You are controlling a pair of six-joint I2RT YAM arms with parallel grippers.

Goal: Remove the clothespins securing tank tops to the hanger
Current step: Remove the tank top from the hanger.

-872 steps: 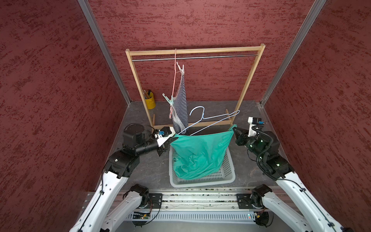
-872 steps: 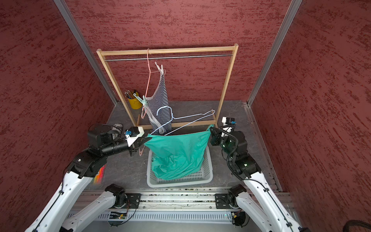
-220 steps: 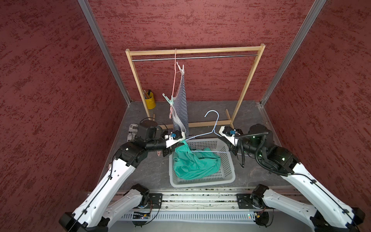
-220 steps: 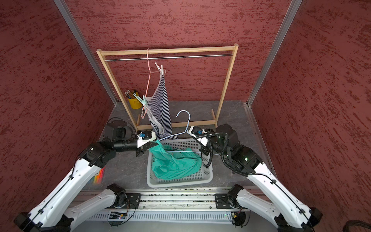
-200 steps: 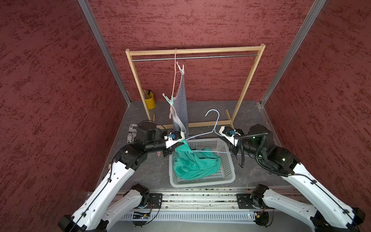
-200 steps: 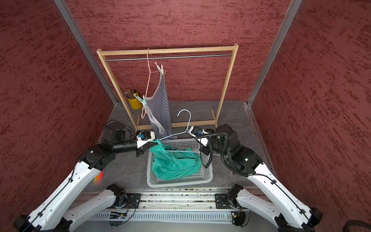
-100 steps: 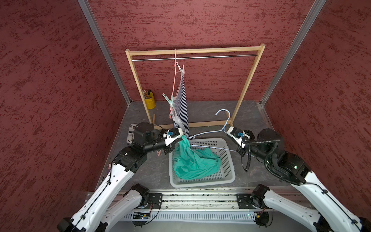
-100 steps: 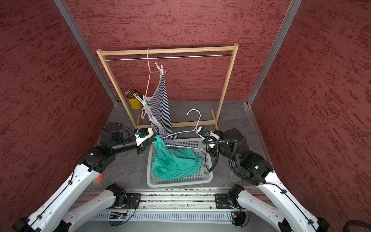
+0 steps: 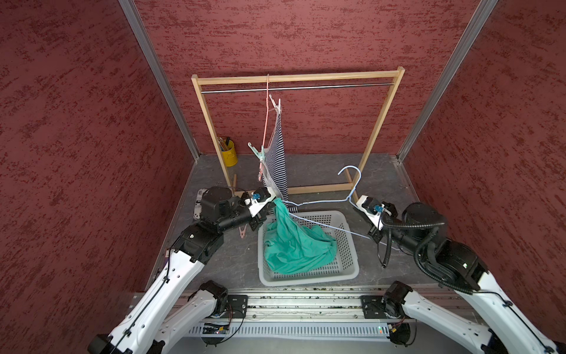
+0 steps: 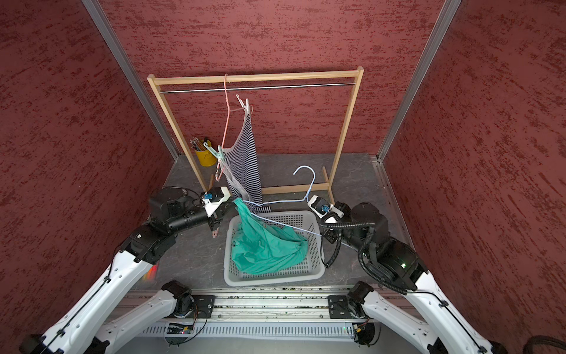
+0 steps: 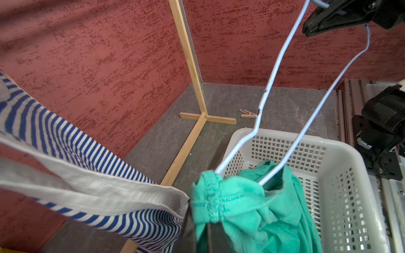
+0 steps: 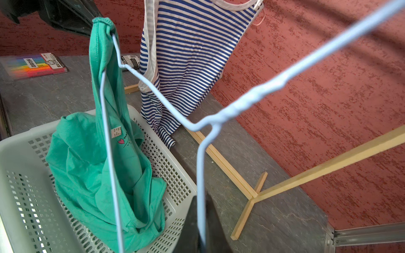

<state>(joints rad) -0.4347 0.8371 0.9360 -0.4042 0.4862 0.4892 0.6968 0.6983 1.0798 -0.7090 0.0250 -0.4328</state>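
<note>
Clamping shut over the last second and now pinching the strap of the teal top point(image 9: 294, 242) at scene left: left gripper point(image 11: 199, 226), jaws closed on bunched green fabric. Lying loose on the floor just near of that arm, already off, one pink clothespin point(image 9: 242, 233).

Hanging just behind, from a pink hanger point(image 9: 266, 122) on the wooden rack point(image 9: 294, 78): striped top point(image 9: 277, 159), still being pinned by a mint clothespin point(image 9: 256, 152) at its low shoulder and a white clothespin point(image 9: 276, 104) at its high one. Hem sitting right beside the left gripper; touching or not, impossible to tell. Risking a snag there, any sideways jerk dragging the stripes along and swinging the pink hanger off the rail.

Slumping into the basket point(image 9: 306, 280), most of the teal top, only the strap looping over the left tip of the blue hanger point(image 12: 241, 104).

Being drawn further right than a second ago, that hanger, with the right gripper point(image 12: 201, 216) closed on the thin wire of its right shoulder, just below the neck. Probably sliding the strap off the tip. Possibly going wrong instead:
- strap catching on the wire's bend and stretching
- wire bending
- hanger twisting and slipping in so narrow a pinch

Resting on the floor far right by the rack's foot, a second pink clothespin point(image 11: 247, 114).
</note>
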